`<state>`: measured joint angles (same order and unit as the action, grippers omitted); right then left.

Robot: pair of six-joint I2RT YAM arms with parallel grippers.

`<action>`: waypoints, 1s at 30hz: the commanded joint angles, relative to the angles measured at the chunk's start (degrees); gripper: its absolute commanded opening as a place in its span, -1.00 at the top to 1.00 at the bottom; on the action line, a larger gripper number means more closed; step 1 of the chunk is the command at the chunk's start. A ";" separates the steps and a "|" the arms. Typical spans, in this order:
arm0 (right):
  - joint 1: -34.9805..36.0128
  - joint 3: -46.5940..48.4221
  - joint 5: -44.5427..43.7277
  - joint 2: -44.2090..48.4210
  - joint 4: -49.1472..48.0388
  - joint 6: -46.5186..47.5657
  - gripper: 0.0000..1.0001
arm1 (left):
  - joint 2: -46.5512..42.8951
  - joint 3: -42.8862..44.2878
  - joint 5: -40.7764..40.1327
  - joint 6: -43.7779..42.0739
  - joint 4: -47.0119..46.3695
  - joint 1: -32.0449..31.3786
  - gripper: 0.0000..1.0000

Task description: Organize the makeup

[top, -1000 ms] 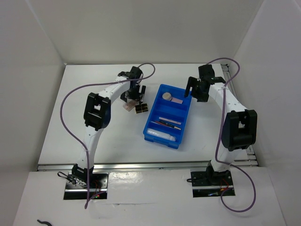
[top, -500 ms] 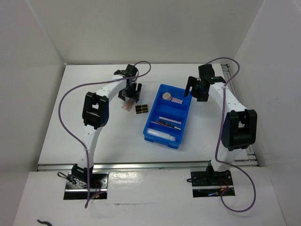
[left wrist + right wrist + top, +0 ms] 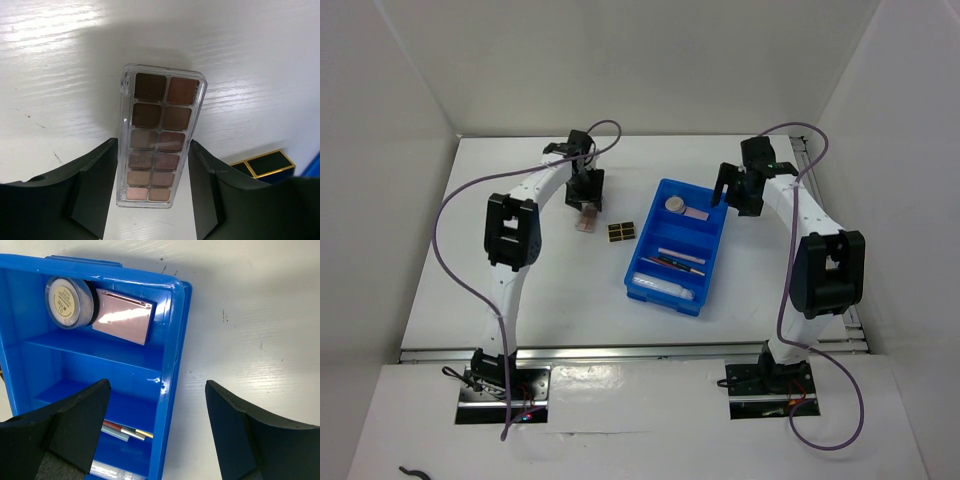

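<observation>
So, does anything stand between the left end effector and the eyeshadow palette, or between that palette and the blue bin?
Nothing blocks the left end effector: its fingers flank the eyeshadow palette. The black palette with gold squares lies between it and the blue bin.

I stand in a robot test cell of the laboratory kind. Plain white panels [image 3: 620,60] wall me in along the top and both sides of the overhead view, like a booth. The table [image 3: 520,290] is a bare white painted board, its brushed grain plain in my wrist views. Along the lower edge runs an aluminium rail [image 3: 640,350], and my two bases are bolted to metal plates [image 3: 505,388] with loose wiring showing. Purple cables [image 3: 455,250] loop openly in the air from my left arm [image 3: 510,230] and right arm [image 3: 825,270].
</observation>
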<state>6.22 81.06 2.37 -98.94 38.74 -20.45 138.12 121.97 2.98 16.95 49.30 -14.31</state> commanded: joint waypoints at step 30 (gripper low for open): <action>-3.23 -13.64 -4.74 33.45 3.61 -5.66 -0.69 | -11.31 -7.38 1.34 65.48 -40.18 -22.60 1.00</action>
<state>2.96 68.84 -1.23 -67.40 40.14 -24.73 125.27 110.30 12.19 76.95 13.19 -36.03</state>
